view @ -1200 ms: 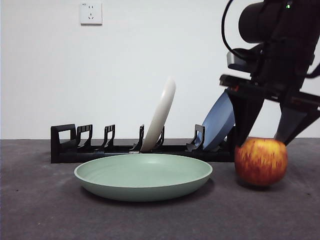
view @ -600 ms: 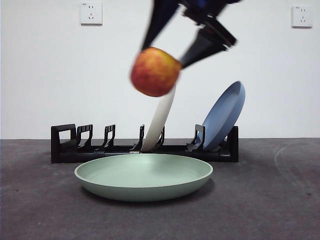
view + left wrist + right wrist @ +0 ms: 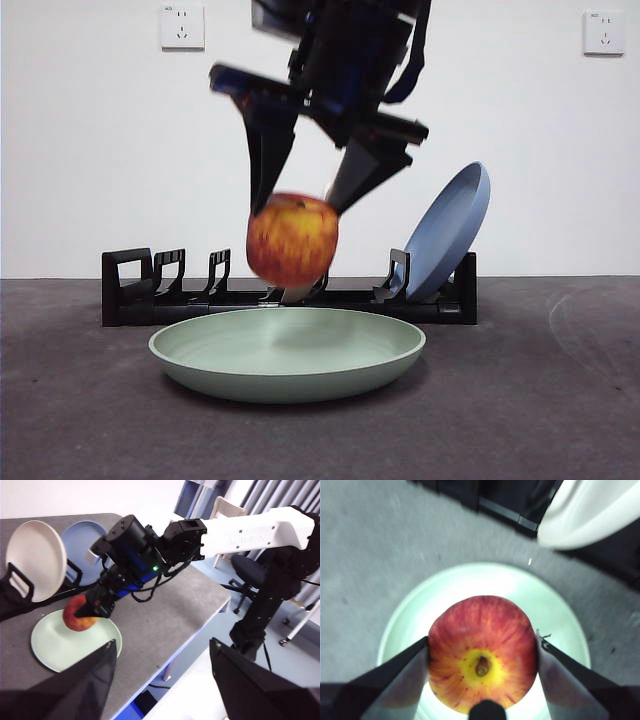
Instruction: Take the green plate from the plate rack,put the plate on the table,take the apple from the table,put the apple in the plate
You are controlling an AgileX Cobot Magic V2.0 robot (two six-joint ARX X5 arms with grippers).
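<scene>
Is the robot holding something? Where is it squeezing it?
Yes, the right gripper holds the apple by its two opposite sides, stem up, above the green plate.

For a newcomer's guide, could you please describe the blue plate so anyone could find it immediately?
Find the long black plate rack behind the green plate. The blue plate leans in its end slot, opposite the squared loop. The rack's other plate is cream-white.

I am looking at the dark grey table (image 3: pixel 540 420). The green plate (image 3: pixel 287 353) is lying flat on it, near the front. The black plate rack (image 3: pixel 290 298) is sitting on it too, just behind the plate.
</scene>
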